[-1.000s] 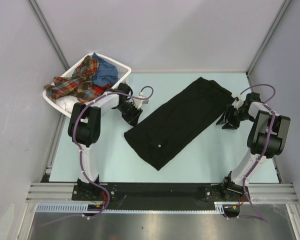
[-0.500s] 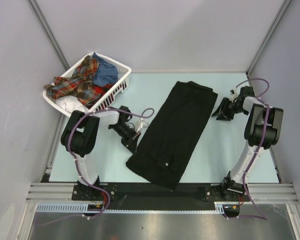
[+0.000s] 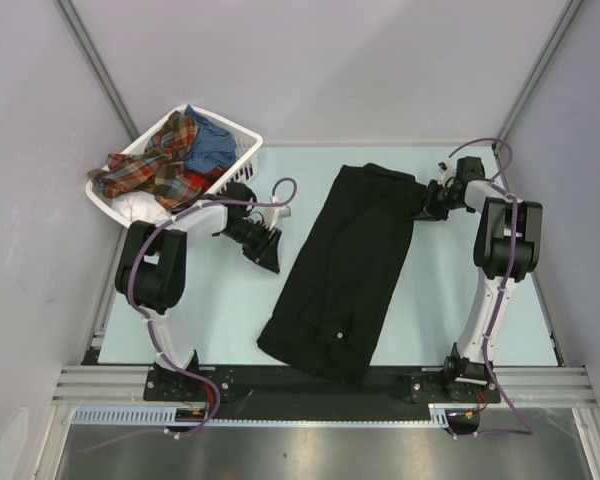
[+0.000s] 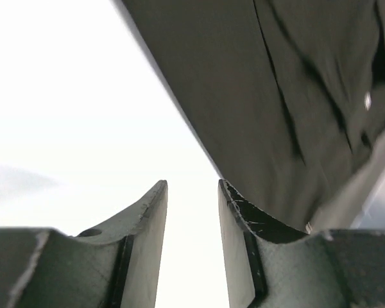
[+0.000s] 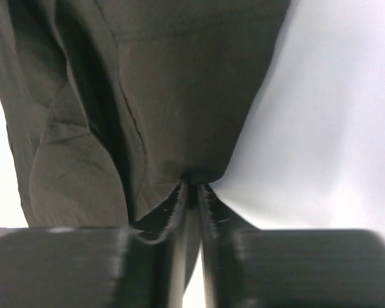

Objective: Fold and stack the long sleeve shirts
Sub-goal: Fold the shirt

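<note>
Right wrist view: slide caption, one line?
Right jaws pinched shut on an edge of the plain black cloth long sleeve shirt, pale table beyond.

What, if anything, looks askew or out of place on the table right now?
The black shirt lies slanted across the table, not squared to its edges, with the right gripper pinching its far corner. The plaid shirt spills over the left rim of the white basket. Nothing looks damaged.

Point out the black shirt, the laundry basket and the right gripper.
black shirt (image 3: pixel 345 270), top view, middle of the cloth
basket (image 3: pixel 245 160), top view, slatted side wall
right gripper (image 5: pixel 191 187), right wrist view, between its fingertips
</note>
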Robot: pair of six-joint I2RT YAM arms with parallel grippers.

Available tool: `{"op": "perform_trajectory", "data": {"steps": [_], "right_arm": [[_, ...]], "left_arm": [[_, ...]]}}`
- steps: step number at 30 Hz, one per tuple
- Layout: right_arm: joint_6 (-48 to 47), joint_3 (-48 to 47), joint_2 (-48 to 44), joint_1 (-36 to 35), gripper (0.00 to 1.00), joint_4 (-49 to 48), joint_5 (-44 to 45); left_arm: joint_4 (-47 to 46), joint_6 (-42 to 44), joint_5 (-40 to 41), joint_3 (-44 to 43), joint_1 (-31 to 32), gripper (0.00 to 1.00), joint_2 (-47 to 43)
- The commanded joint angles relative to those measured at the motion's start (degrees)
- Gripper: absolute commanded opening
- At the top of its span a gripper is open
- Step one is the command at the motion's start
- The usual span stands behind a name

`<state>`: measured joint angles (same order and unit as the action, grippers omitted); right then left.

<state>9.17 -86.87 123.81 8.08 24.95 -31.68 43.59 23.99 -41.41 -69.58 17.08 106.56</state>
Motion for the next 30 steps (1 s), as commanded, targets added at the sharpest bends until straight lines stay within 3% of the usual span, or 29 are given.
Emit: {"op": "perform_trajectory", "data": {"steps": [1,4,10,14,18,22,25,30], "right_arm": [[-1.17,-3.38,5.39,-2.97,0.04,0.10,6.45],[-1.35,-5.93,7.76,-5.26,0.00,-0.34,7.95],[-3.19,-21.48,14.61,-9.47,0.00,5.81,11.20],[-3.81,-32.21,19.80,-12.03,0.00,9.94,13.39],[-3.63,-33.36,19.54,-12.82,0.01,8.36,13.75],[-4.07,-34.07,18.15,-12.03,0.33,8.71,13.32],[-5.30,-33.55,16.03,-11.59,0.46,9.06,12.44],[-8.90,-31.26,9.89,-10.98,0.58,9.94,11.99]], "left_arm": [[-11.57,-9.91,-1.66,-1.96,0.50,0.41,1.45],[-17.64,-15.97,-0.26,-1.44,0.41,0.41,2.42],[-25.30,-22.31,-0.17,1.64,-1.70,0.41,2.16],[-24.44,-23.20,-0.60,-0.81,-2.49,0.41,4.79],[-22.07,-22.85,0.89,-4.85,-2.58,0.41,7.86],[-23.55,-24.77,-1.12,-6.53,-2.32,0.45,9.80],[-25.57,-27.32,-2.35,-6.18,-1.53,0.45,10.77],[-28.47,-30.57,-1.75,-6.35,0.58,0.45,12.87]]}}
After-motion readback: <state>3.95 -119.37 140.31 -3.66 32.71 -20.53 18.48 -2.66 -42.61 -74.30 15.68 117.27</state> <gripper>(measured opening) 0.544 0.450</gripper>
